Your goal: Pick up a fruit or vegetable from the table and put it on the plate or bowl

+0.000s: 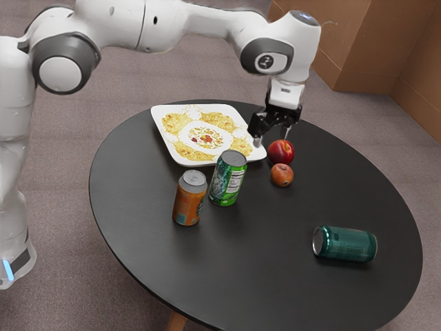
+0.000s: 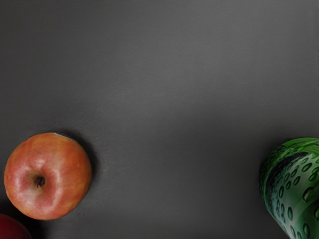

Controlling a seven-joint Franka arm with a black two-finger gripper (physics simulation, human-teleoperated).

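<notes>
A dark red apple point(image 1: 280, 151) lies on the round black table point(image 1: 138, 179), just off the right edge of the square white plate point(image 1: 160, 111) with its yellow pattern. A smaller orange-red apple point(image 1: 282, 175) sits right in front of it. My gripper point(image 1: 271, 138) hangs open just above and slightly to the exterior view's left of the red apple, holding nothing. In the wrist view the orange-red apple point(image 2: 47, 176) lies on the dark tabletop, with a sliver of the red apple point(image 2: 11, 230) beside it.
An upright green can point(image 1: 228, 178) stands in front of the plate, close to the apples; its side shows in the wrist view as the green can point(image 2: 294, 186). An orange can point(image 1: 189, 198) stands beside it. A dark green can point(image 1: 344, 243) lies on its side at the front right.
</notes>
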